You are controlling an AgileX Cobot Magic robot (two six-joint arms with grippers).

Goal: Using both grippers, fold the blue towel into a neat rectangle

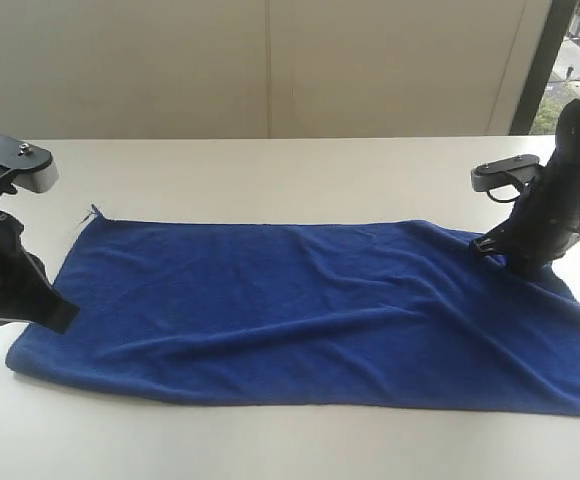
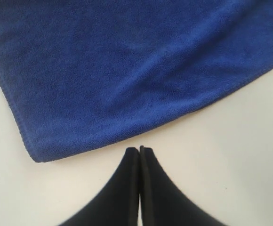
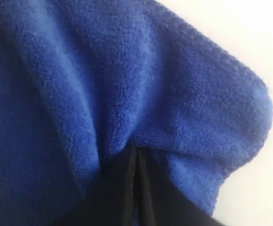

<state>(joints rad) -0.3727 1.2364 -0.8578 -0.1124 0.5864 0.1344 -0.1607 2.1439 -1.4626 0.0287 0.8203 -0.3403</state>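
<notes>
**Towel spread lengthwise on table; both jaws closed**

The white table is seen to fill most of the exterior view, with a pale wall behind it.

The blue towel is laid out on the table as a long rectangle running from left to right across the exterior view. It lies mostly flat, with shallow wrinkles across the middle. Its near long edge looks rounded. At the far right corner the cloth is raised slightly.

The right gripper is set down on that far right corner. In the right wrist view its jaws are closed, leaving only a thin seam. The tips are buried in the terry, and creases run together toward them. It cannot be told whether cloth is caught between them.

The left gripper is placed at the left short end of the towel. In the left wrist view its jaws are pressed together and hold nothing. They are over bare table, just beside the towel's edge and near one corner.

A small dark blue tip sticks up at the far left corner of the towel.
</notes>
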